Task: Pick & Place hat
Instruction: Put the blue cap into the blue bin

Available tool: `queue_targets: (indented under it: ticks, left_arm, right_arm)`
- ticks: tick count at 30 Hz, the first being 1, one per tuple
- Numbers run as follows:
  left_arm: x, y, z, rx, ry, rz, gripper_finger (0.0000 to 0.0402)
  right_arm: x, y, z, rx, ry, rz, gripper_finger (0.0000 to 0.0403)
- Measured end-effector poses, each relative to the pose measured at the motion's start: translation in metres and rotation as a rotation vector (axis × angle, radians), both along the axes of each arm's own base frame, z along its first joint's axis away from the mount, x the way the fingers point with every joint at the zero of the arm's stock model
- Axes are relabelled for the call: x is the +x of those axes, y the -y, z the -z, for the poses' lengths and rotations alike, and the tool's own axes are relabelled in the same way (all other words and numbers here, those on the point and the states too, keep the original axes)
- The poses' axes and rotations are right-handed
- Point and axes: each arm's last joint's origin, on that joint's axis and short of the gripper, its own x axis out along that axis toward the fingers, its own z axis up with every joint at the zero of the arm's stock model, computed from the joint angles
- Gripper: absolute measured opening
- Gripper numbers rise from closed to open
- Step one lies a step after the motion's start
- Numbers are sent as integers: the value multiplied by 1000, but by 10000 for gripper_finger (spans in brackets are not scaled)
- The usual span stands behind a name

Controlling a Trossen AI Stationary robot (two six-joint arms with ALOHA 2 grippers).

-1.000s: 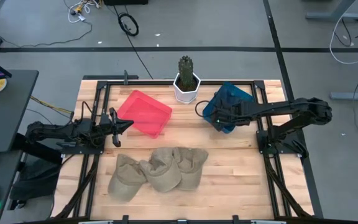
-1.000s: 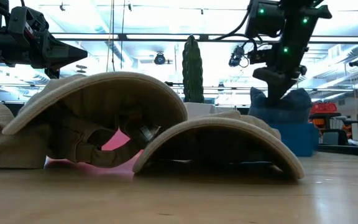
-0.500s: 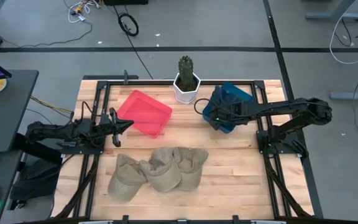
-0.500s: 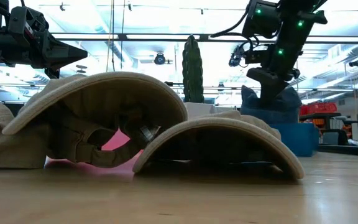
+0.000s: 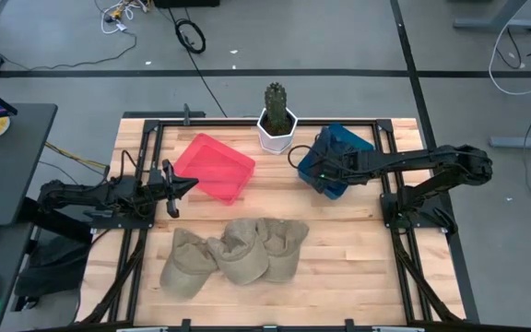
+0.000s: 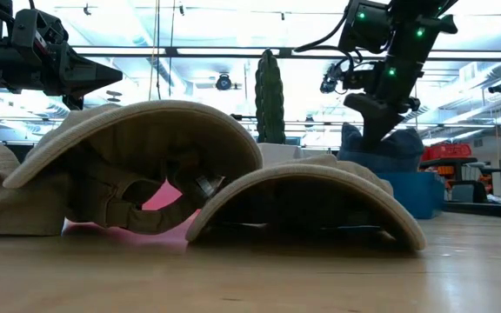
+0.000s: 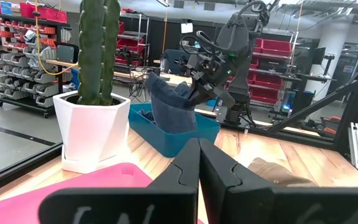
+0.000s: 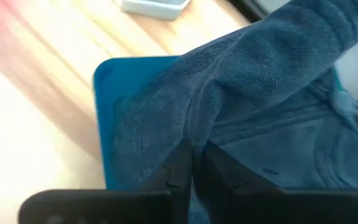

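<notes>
Fingers (image 8: 180, 163) of the right gripper (image 5: 323, 172) starting to open on a fold of the dark blue denim hat (image 8: 272, 93), a slight gap between them in the right wrist view. Held that hat bunched and partly lifted above the teal rectangular plastic bin (image 5: 348, 140), at the far right of the light wooden slatted table (image 5: 339, 249), with cloth hanging down into the bin. Seen from the left wrist, same blue hat (image 7: 169, 106) dangling from the right gripper (image 7: 199, 93) over the bin's teal wall (image 7: 182, 134). Left gripper (image 5: 181, 184) parked raised at the table's left side, just beside the near edge of the pink square plastic tray (image 5: 215, 166), fingers (image 7: 188, 168) pressed together and holding nothing. Stood between tray and bin, at the far edge: 1 tall green cactus (image 5: 276, 97) in a white faceted ceramic pot (image 5: 277, 132). Lay in a row across the near middle of the table, overlapping each other and well apart from both grippers: 3 tan cloth caps (image 5: 233, 249). Filled the foreground of the low view: 2 of those caps' curved brims (image 6: 307, 196), with the right gripper (image 6: 374, 109) and blue hat (image 6: 394, 139) behind them.
</notes>
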Motion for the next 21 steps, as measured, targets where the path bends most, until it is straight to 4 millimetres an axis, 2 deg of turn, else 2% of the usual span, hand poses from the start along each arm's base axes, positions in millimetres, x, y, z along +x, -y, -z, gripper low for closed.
queue_targets:
  ticks: [10, 21]
  left_arm:
    - [0, 0, 0, 0, 0, 0, 5]
    - [0, 0, 0, 0, 0, 0, 5]
  right_arm:
    - [0, 0, 0, 7, -20, -39, 47]
    - [1, 0, -3, 8, -6, -30, 152]
